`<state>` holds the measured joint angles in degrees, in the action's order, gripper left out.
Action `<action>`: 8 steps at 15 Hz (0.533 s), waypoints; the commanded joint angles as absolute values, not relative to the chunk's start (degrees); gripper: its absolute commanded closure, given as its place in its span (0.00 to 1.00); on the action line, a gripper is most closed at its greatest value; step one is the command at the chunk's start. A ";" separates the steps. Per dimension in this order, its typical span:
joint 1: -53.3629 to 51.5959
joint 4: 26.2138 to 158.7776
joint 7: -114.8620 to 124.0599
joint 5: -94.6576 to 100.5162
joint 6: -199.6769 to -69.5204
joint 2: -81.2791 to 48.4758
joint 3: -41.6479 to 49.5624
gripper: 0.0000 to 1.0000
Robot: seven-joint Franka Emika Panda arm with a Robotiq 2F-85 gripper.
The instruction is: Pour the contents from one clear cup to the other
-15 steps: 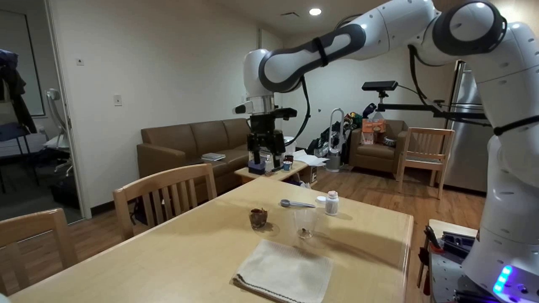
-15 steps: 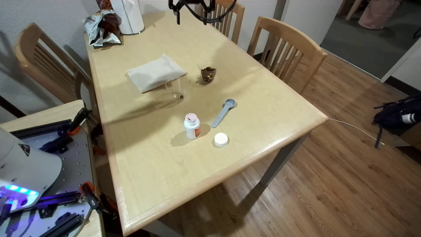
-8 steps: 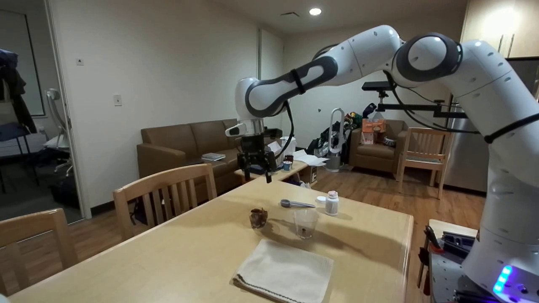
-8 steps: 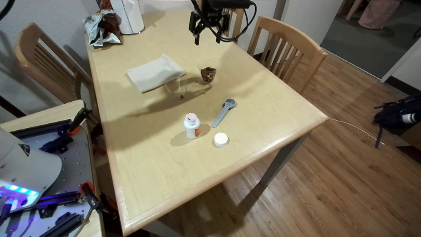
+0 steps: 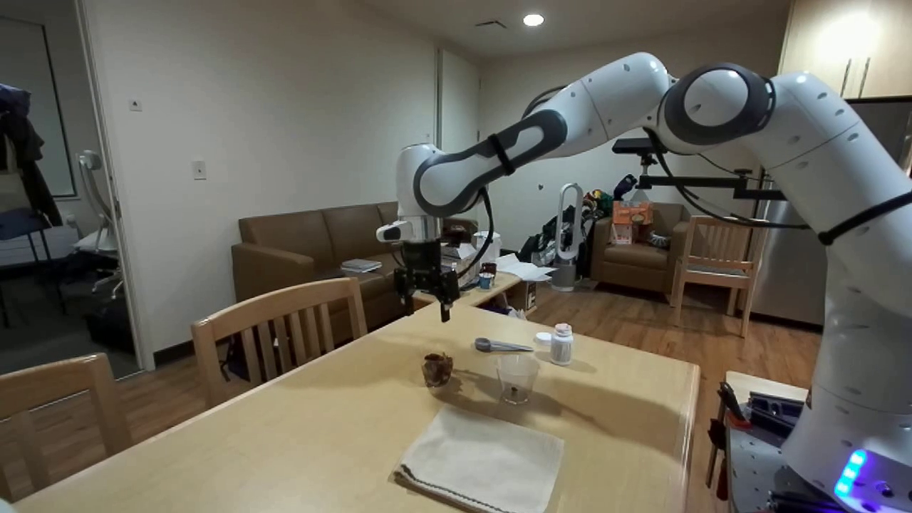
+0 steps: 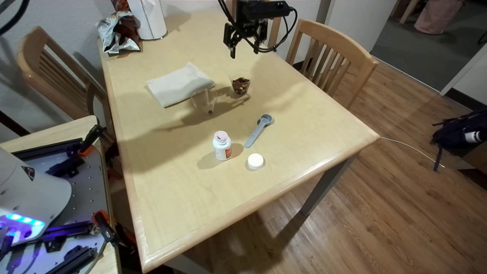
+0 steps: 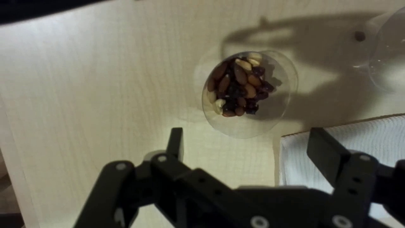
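2 cups [image 5: 437, 370] [image 5: 517, 377] apart, inside table edges [image 6: 262, 198]

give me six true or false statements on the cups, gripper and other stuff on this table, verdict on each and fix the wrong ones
1. The fuller cup and the other cup stand upright on the table. True.
2. The gripper is shut on the fuller cup. False: it is open, higher than the cup, holding nothing.
3. The other cup is full. False: only one small dark piece shows in it; the nut mix is in the fuller cup.
4. The gray spoon lies on the table outside both cups. True.
5. The white cap is on the white bottle. False: it lies apart, on the table.
6. Neither cup stands on the pale cloth. True.
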<state>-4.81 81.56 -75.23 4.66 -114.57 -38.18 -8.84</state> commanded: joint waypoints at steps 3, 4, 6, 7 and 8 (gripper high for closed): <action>-4.05 79.98 -77.30 6.54 -118.16 -43.77 -8.49 0.00; -4.04 79.58 -77.57 6.53 -118.32 -44.66 -8.50 0.00; -4.92 79.31 -77.39 7.32 -119.13 -45.42 -8.47 0.00; -4.99 78.88 -77.90 7.37 -119.62 -46.04 -8.81 0.00; -5.30 78.16 -77.40 7.51 -119.73 -46.62 -8.81 0.00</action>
